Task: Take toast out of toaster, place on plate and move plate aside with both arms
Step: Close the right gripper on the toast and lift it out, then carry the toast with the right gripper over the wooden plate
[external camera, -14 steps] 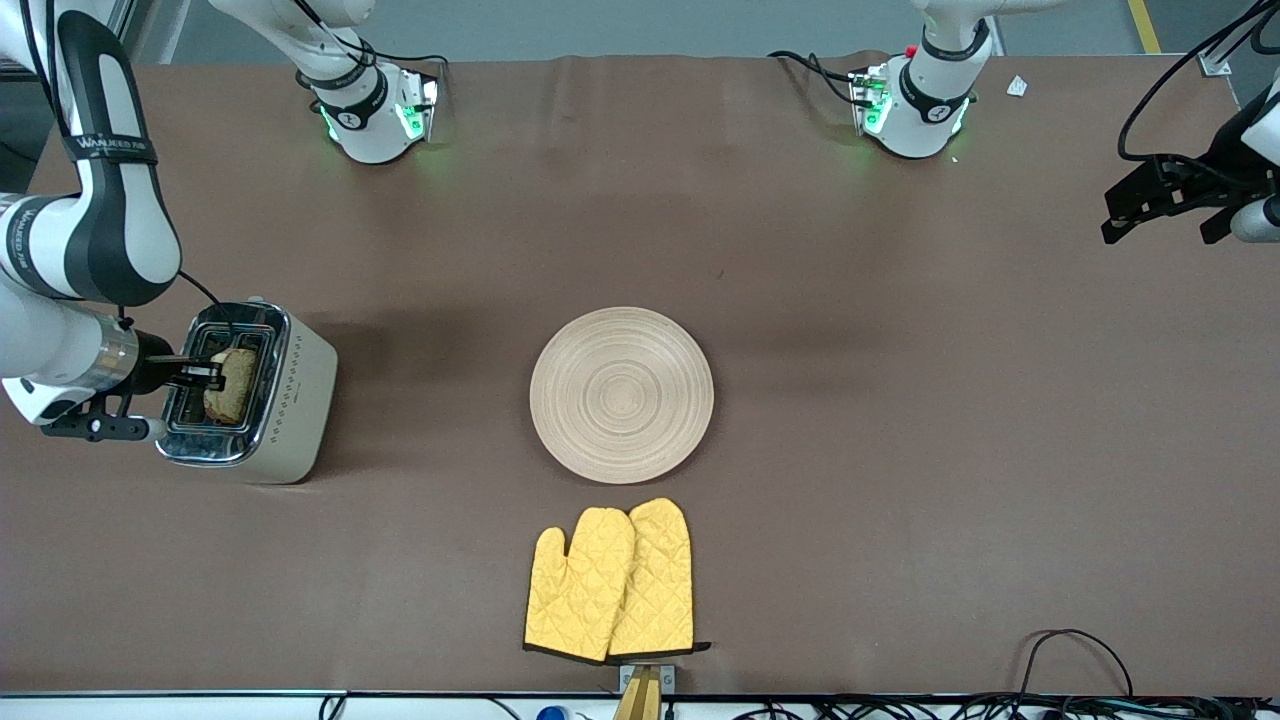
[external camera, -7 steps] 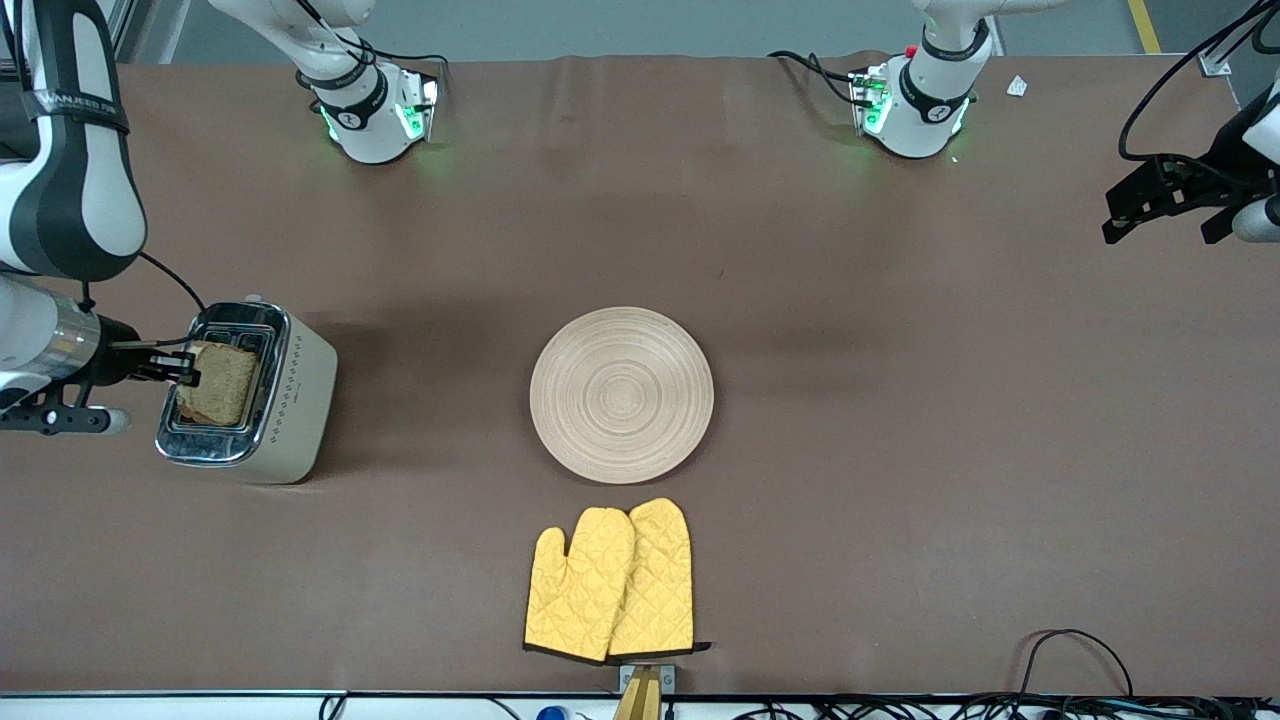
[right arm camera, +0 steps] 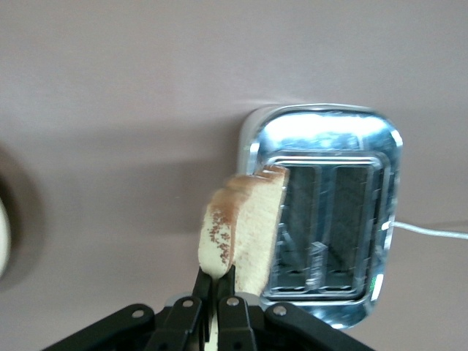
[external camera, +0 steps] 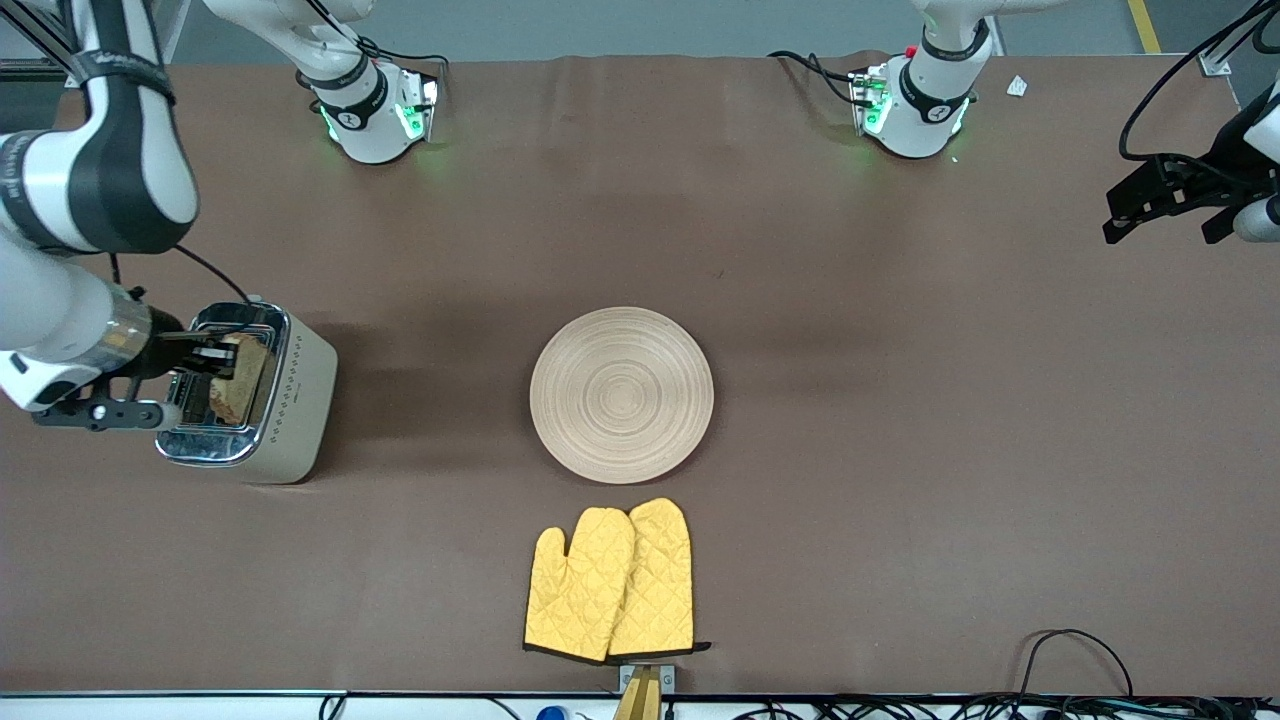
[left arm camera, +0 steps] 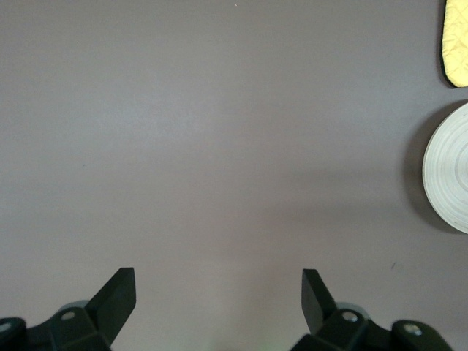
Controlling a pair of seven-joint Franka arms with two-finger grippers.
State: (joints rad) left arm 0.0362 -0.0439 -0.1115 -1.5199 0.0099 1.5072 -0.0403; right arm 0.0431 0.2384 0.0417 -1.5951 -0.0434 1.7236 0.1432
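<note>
My right gripper [external camera: 222, 362] is shut on one edge of the toast [external camera: 240, 378], a light brown speckled slice that hangs clear above the toaster [external camera: 290, 400]. In the right wrist view the toast [right arm camera: 245, 223] stands out from the right gripper [right arm camera: 221, 278], beside the toaster's [right arm camera: 344, 219] bare slots. The round wooden plate [external camera: 622, 394] lies at the table's middle with nothing on it. My left gripper [external camera: 1160, 205] waits open and in the air at the left arm's end of the table. Its wrist view shows the left gripper [left arm camera: 219, 292] holding nothing and the plate's [left arm camera: 450, 172] rim.
A pair of yellow oven mitts [external camera: 612, 582] lies nearer the front camera than the plate, also seen as a mitt tip [left arm camera: 457, 44]. The cream and chrome toaster stands at the right arm's end. Cables [external camera: 1080, 660] trail along the front edge.
The right gripper has lifted the toast out of the toaster slot and turned it, so the slice now shows nearly edge-on over the toaster. The left arm has not moved.
</note>
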